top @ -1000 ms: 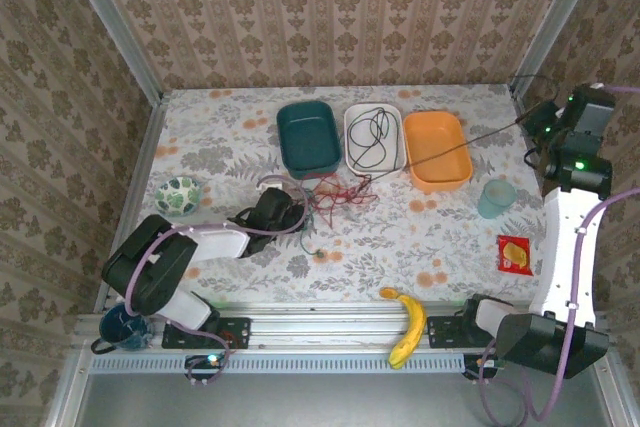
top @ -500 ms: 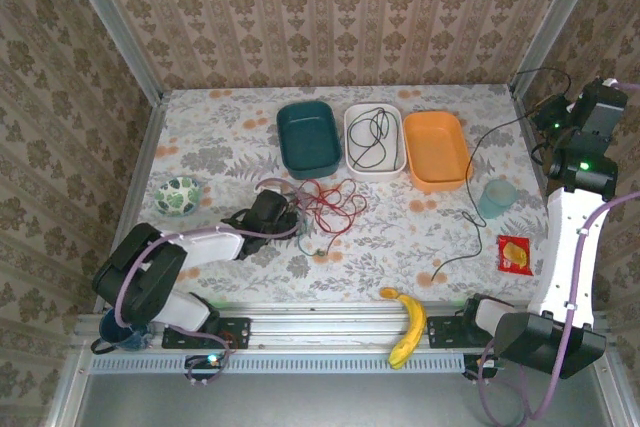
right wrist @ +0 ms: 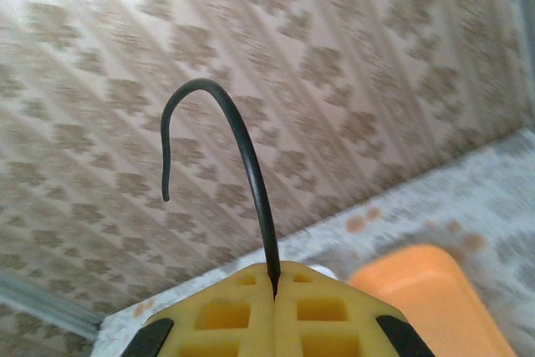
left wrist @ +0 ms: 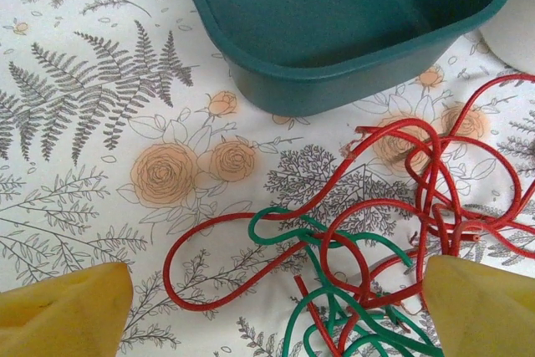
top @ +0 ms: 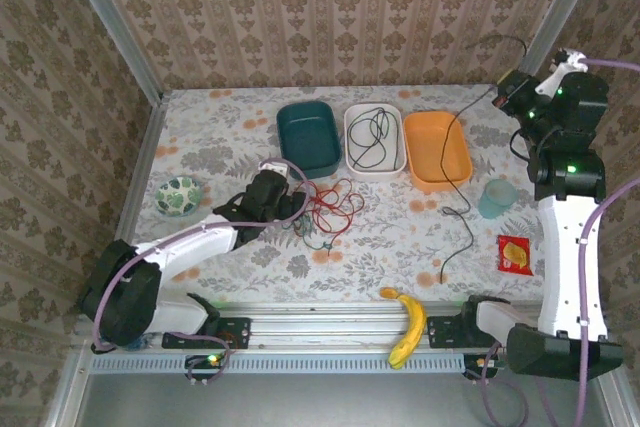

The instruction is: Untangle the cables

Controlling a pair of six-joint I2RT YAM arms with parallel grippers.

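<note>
A tangle of red cable (top: 335, 202) (left wrist: 167, 275) and green cable (left wrist: 286, 332) lies on the flowered table in front of the teal bin (top: 300, 107). My left gripper (top: 290, 207) (left wrist: 276, 315) hovers over the tangle's left side, open, its yellow fingertips (left wrist: 67, 311) wide apart on either side of the loops. My right gripper (top: 510, 92) (right wrist: 274, 277) is raised high at the back right. It is shut on a black cable (right wrist: 251, 169), which hangs down to the table (top: 442, 265). A second black cable (top: 372, 135) lies coiled in the white tray.
The teal bin (left wrist: 334, 81), white tray (top: 352, 117) and orange bin (top: 462, 152) stand in a row at the back. A pale cup (top: 495, 197), a red packet (top: 515, 254) and a banana (top: 405, 327) sit on the right and in front. A patterned bowl (top: 180, 194) is on the left.
My right gripper rose and swung back with the black cable, which came free of the tangle and went slack. My left gripper opened and shifted slightly toward the bins.
</note>
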